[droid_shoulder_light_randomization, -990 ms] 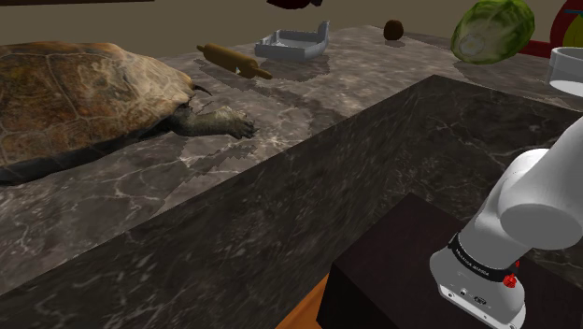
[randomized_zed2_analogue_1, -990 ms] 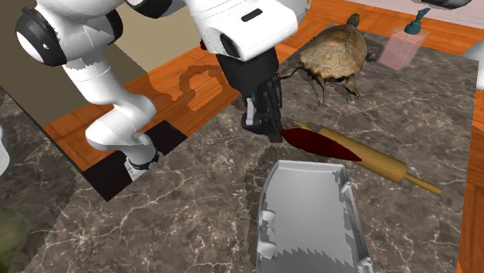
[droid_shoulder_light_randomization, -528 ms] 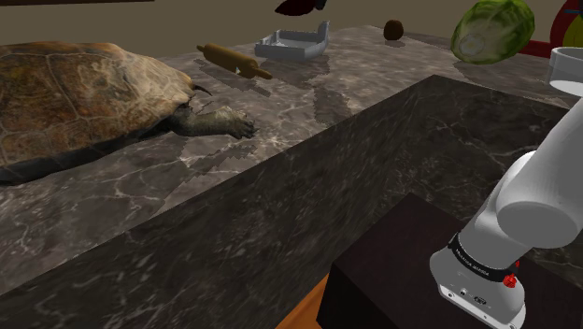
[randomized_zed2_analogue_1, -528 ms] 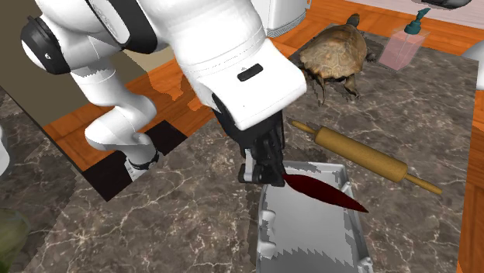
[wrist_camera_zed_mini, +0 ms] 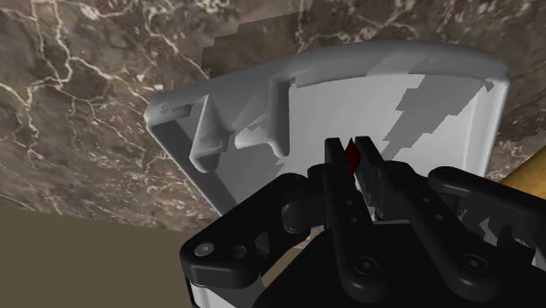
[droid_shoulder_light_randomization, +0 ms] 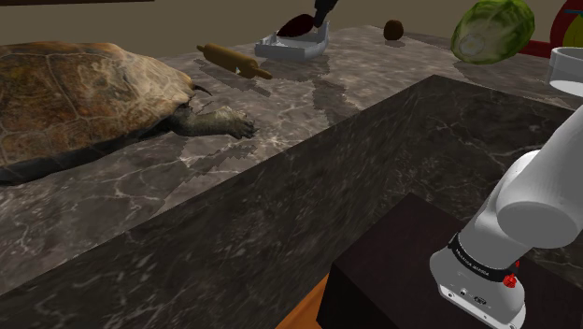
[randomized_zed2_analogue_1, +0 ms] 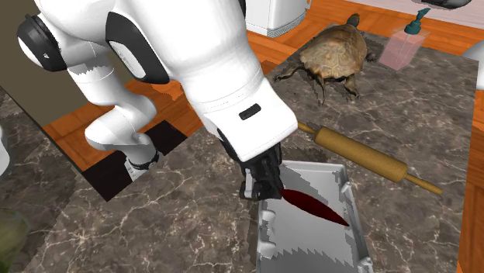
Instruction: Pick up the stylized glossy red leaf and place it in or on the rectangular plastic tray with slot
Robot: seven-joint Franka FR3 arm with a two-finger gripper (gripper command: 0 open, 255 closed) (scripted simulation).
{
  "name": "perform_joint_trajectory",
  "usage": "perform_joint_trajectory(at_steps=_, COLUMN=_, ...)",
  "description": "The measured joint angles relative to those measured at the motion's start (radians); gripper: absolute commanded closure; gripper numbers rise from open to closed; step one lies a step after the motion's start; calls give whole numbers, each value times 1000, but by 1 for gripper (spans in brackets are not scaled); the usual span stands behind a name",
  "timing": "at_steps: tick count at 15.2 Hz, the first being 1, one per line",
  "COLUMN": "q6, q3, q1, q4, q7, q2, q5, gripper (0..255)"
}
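Now my gripper (randomized_zed2_analogue_1: 266, 186) stays clamped on the red leaf (randomized_zed2_analogue_1: 314, 206), which has swung from over the rolling pin (randomized_zed2_analogue_1: 361, 156) and dropped low over the grey tray (randomized_zed2_analogue_1: 306, 240); the pin lies beyond at one o'clock. Letting go should finish the job, I judge.

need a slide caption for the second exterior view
Black gripper, shut on a dark red leaf, holds it over the grey tray beside a rolling pin.
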Motion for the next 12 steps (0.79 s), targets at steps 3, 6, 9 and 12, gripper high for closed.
perform_joint_trajectory(at_steps=3, q6=7, q3=1, q1=0, q4=-10, q7=0, q2=-3, q5=0, gripper=255)
perform_joint_trajectory(at_steps=6, q6=8, q3=1, q1=1, q4=-11, q7=0, q2=-3, q5=0, gripper=255)
perform_joint_trajectory(at_steps=9, q6=8, q3=1, q1=1, q4=-11, q7=0, q2=-3, q5=0, gripper=0)
perform_joint_trajectory(at_steps=12, q6=8, q3=1, q1=1, q4=-11, q7=0, q2=-3, q5=0, gripper=0)
